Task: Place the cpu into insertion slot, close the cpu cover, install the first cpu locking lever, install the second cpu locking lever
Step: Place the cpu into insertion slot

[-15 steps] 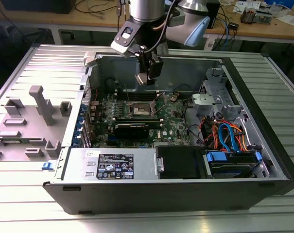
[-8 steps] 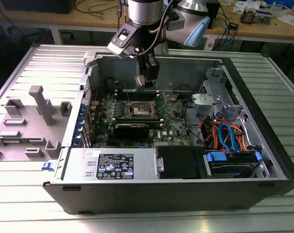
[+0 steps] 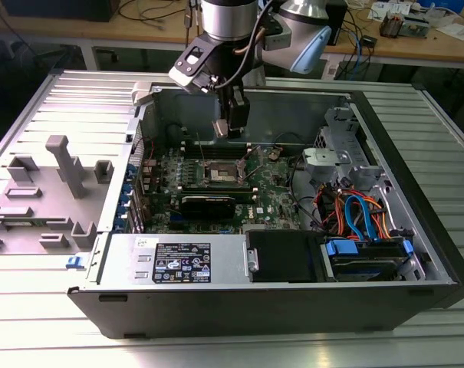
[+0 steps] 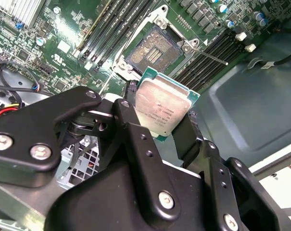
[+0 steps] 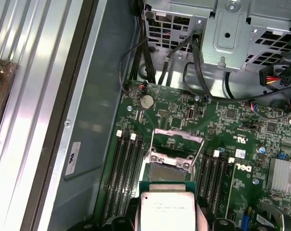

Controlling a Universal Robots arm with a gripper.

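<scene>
- You have one cpu (image 4: 162, 108) in both wrist views.
- You have one insertion slot (image 4: 152, 50) and one cpu cover (image 5: 179, 132).
- You can count two locking levers (image 4: 210, 54).
- You see one hand (image 3: 230, 129), one coin battery (image 5: 146, 101) and one computer case (image 3: 278, 307).

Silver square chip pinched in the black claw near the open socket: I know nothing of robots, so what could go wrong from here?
The small silver-grey square cpu is held only by its edges in the black gripper, so it might slip. It is not yet in the dark, silver-rimmed insertion slot; coming down crooked or off-centre could harm the contacts. The thin silver cpu cover stands raised at the slot's edge, and the chip or gripper might catch it.
</scene>
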